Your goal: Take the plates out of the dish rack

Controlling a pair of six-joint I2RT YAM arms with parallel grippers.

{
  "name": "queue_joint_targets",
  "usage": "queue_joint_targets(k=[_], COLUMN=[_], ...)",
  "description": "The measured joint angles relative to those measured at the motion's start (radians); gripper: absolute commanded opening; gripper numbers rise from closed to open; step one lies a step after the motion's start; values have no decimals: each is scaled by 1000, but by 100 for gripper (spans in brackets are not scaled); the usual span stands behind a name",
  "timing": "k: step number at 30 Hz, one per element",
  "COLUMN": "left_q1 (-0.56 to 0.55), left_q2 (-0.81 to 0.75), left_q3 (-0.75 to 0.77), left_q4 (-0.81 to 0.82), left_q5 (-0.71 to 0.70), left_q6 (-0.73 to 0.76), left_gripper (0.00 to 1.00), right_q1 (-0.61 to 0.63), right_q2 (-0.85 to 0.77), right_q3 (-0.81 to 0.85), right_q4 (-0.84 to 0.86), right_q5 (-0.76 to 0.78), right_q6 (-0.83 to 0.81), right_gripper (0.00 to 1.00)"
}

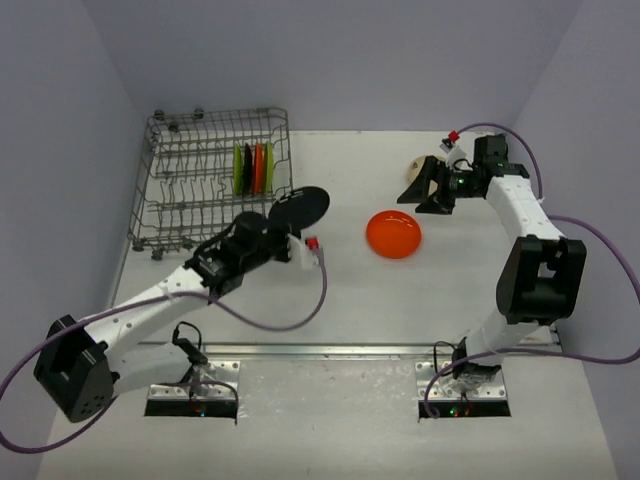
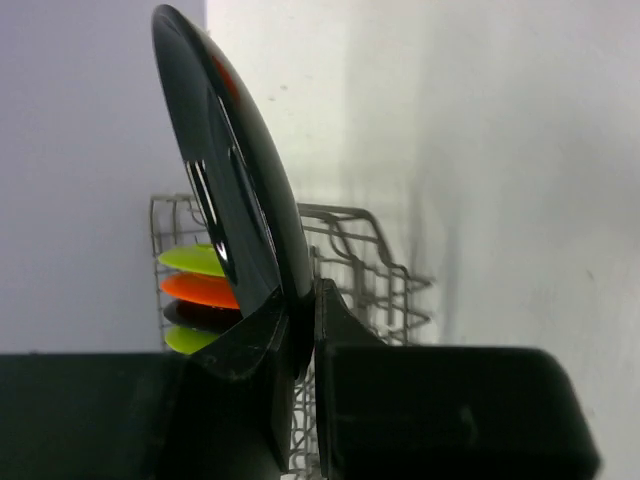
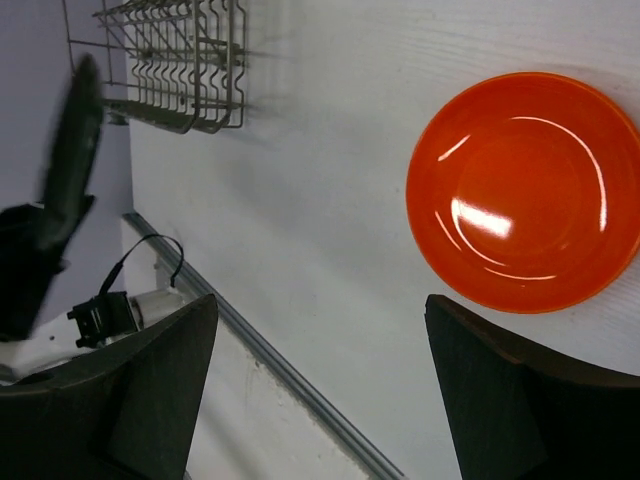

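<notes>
White surface (image 1: 350, 290), pale grey walls (image 1: 330, 60) all round. Left claw (image 1: 285, 224) is clamped tight on the rim of one black plate (image 1: 303, 206), just beside the dish rack (image 1: 190, 170). Right claw (image 1: 420, 192) gapes wide, gripping nothing, one cream plate (image 1: 413, 166) partly hidden behind it. One orange plate (image 1: 393, 234) lies flat on the surface. In the rack, four plates (image 1: 253, 169) upright: two lime, one orange, one black.

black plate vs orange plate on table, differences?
Glossy black round plastic plate is clamped at its rim in the left gripper, above the white table; bright orange round plastic plate lies flat on it, untouched. Black is tilted; orange faces up. Both are outside the grey wire dish rack.
</notes>
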Motion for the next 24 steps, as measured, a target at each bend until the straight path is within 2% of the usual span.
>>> queue_joint_targets(k=[2,5,10,15,17,20,24], left_q1=[-91,-201,-329,-374,-384,-391,-396], left_q2=[-91,-202,-270,-266,-252,-228,-201], left_q3=[-168,-343,-427,-429,-429,-428,-427], left_q4=[23,47,93,188,212,228,231], left_q5=[-46,-99,-133,-155,-162,-169,-178], left_q6=[179,409,640,739,755,766,762], left_gripper=[0,0,0,0,0,0,0], right_q1=[27,94,260,387,409,430,447], right_q2=[-5,-19,-40,-32,-23,-6,5], right_q3=[-2,-26,-102,-130,-129,-128,-126], right_q4=[2,19,31,36,40,43,46], right_q5=[-14,-25,-31,-29,-29,-27,-26], right_q6=[8,14,13,14,16,18,15], right_gripper=[71,66,61,54,45,25,8])
